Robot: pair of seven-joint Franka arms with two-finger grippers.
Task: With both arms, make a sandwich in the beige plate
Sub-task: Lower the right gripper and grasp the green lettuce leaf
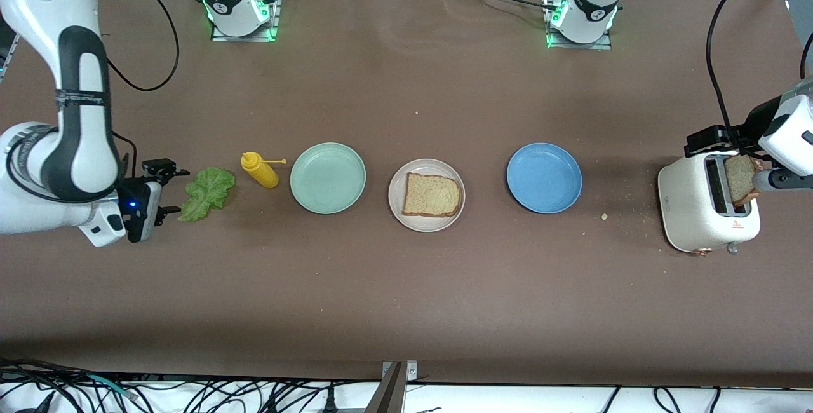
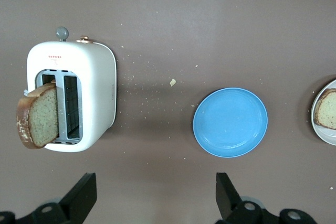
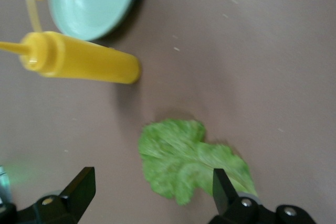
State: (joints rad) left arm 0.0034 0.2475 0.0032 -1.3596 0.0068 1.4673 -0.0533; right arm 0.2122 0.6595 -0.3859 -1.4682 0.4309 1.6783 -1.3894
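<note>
The beige plate sits mid-table with one brown bread slice flat on it; its rim shows in the left wrist view. A second bread slice leans out of a slot of the white toaster; it also shows in the left wrist view. A green lettuce leaf lies on the table at the right arm's end. My right gripper is open and empty, low beside the leaf. My left gripper is open and empty, up in the air by the toaster.
A yellow mustard bottle lies between the lettuce and a mint-green plate. A blue plate sits between the beige plate and the toaster. Crumbs lie near the toaster. Black cables trail from both arms.
</note>
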